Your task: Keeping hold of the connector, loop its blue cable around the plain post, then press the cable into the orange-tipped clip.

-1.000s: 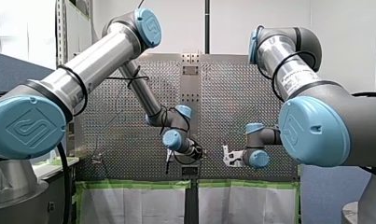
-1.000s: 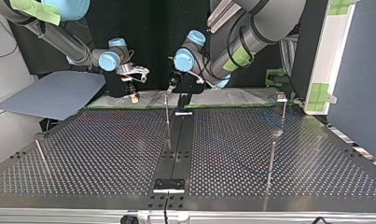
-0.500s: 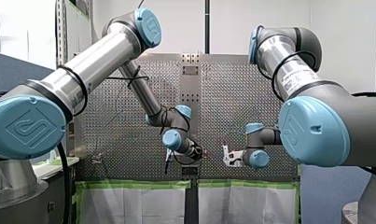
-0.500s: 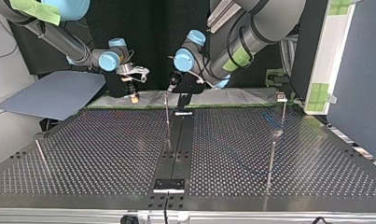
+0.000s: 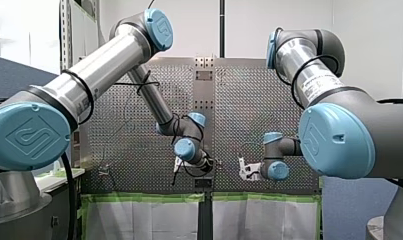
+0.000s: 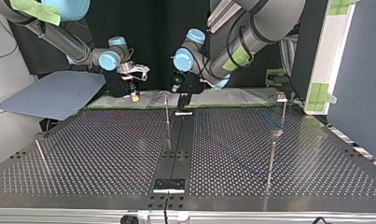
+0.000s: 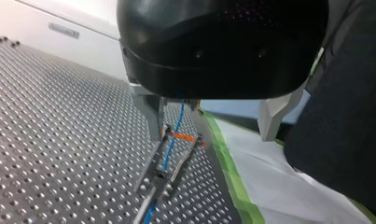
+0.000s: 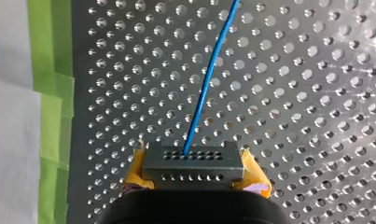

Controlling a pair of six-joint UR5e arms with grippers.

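You find both tools near the edge of the perforated counter [image 6: 106,149] that is lined with green tape [image 8: 50,93]. The left tool [image 7: 211,135] is released: its metal fingers [image 7: 150,109] stand apart with nothing between them. The right tool [image 8: 196,173] is clenched on the grey connector [image 8: 192,157], with a yellow pad [image 8: 138,168] at each side. The blue cable [image 8: 206,84] leaves the connector's face and runs out over the counter. In the left wrist view, the cable lies along the orange-tipped clip [image 7: 182,137], just beside one left finger; you cannot tell whether it is seated.

Robotics lab: perforated table [image 6: 83,154].
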